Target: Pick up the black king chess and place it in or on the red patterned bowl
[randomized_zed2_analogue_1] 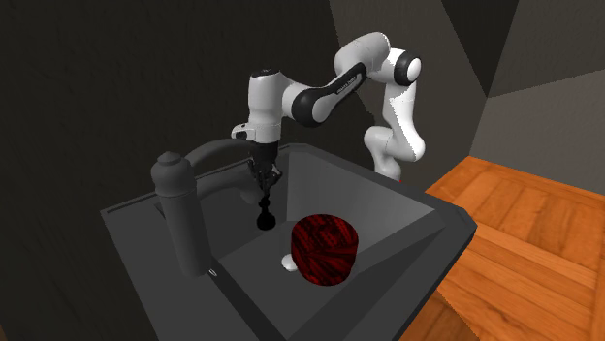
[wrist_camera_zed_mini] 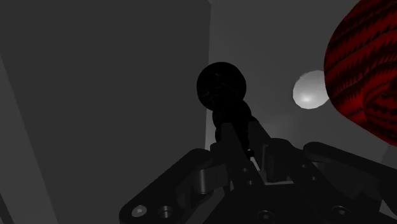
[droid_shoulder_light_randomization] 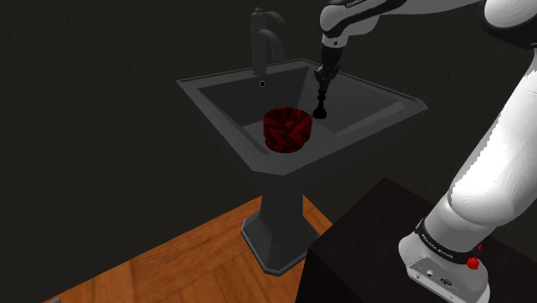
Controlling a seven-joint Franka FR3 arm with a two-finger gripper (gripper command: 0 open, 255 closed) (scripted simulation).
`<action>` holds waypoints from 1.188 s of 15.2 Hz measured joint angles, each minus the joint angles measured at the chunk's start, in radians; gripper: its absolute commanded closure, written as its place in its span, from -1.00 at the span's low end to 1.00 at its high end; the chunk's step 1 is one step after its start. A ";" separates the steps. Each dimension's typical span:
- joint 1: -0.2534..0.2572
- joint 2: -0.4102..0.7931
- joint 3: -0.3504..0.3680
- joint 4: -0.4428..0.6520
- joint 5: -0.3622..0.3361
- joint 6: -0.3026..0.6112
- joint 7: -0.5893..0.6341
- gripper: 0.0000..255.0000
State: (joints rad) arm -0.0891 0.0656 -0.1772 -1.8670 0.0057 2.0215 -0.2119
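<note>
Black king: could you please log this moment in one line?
end effector: shut on black king | position: at sink, beside red patterned bowl | placement: pending

Piece: a slender black chess king (droid_shoulder_light_randomization: 320, 108) (randomized_zed2_analogue_1: 265, 215) (wrist_camera_zed_mini: 221, 89) with a round base.
Pose: it is held upright, base down, clasped at its top by the black gripper (droid_shoulder_light_randomization: 320, 86) (randomized_zed2_analogue_1: 264, 189) (wrist_camera_zed_mini: 238, 149).
Piece place: it is seen right of centre in the shoulder view.
Bowl: a round, straight-sided red patterned bowl (droid_shoulder_light_randomization: 287, 129) (randomized_zed2_analogue_1: 325, 249) (wrist_camera_zed_mini: 366, 70), streaked with black.
Bowl place: it is seen at the shoulder view's centre.
Relation: the king is near the bowl, not touching it.
</note>
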 measured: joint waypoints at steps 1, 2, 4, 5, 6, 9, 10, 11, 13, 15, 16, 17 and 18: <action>0.000 -0.002 0.000 0.009 0.000 -0.011 0.000 1.00; 0.001 -0.008 0.000 0.016 -0.002 -0.024 0.002 1.00; 0.001 -0.007 0.001 0.045 -0.002 -0.052 0.003 1.00; 0.001 -0.007 0.001 0.059 -0.002 -0.066 0.003 1.00; 0.001 -0.007 0.001 0.071 -0.002 -0.077 0.003 1.00; 0.001 -0.015 0.001 0.103 -0.003 -0.117 0.003 1.00; 0.001 -0.017 0.000 0.114 -0.003 -0.130 0.002 1.00; 0.000 -0.015 -0.001 0.131 -0.003 -0.146 0.001 1.00; 0.000 -0.014 -0.001 0.159 -0.003 -0.173 0.001 1.00; 0.000 -0.014 0.000 0.182 -0.003 -0.196 0.001 1.00; -0.001 -0.008 -0.001 0.205 -0.002 -0.213 0.000 1.00; -0.001 -0.009 -0.001 0.217 -0.002 -0.226 0.000 1.00; -0.001 -0.004 -0.001 0.239 -0.001 -0.243 0.000 1.00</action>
State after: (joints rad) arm -0.0899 0.0618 -0.1781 -1.6276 0.0047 1.7784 -0.2121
